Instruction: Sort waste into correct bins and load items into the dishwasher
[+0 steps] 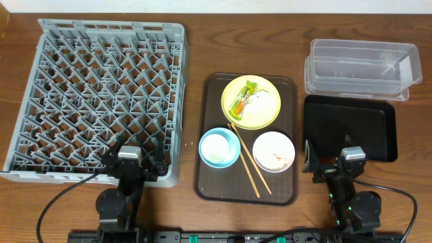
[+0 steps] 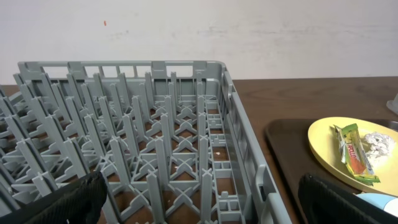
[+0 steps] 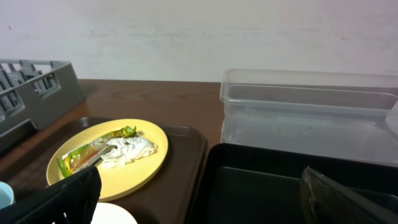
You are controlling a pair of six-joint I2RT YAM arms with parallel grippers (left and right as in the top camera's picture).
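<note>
The left tool [image 2: 199,202] and right tool [image 3: 202,199] have matte black fingers [image 2: 62,202]. The black arms [image 1: 125,185] carry grey wrist blocks [image 1: 129,154] and thin black cables [image 1: 61,199].

I see my left gripper [image 2: 199,200] sitting left of the brown serving tray's [image 1: 216,183] near end and my right gripper [image 3: 202,198] right of it, both arms folded low, wrists level, fingers spread wide.

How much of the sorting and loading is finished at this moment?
Nothing looks done: the dish rack, clear tub and black tray are empty. Nothing is in hand; the left claw and right claw are open. Remaining: wrapper and tissue on the yellow plate, crumbs in the white bowl, blue bowl, chopsticks.
</note>
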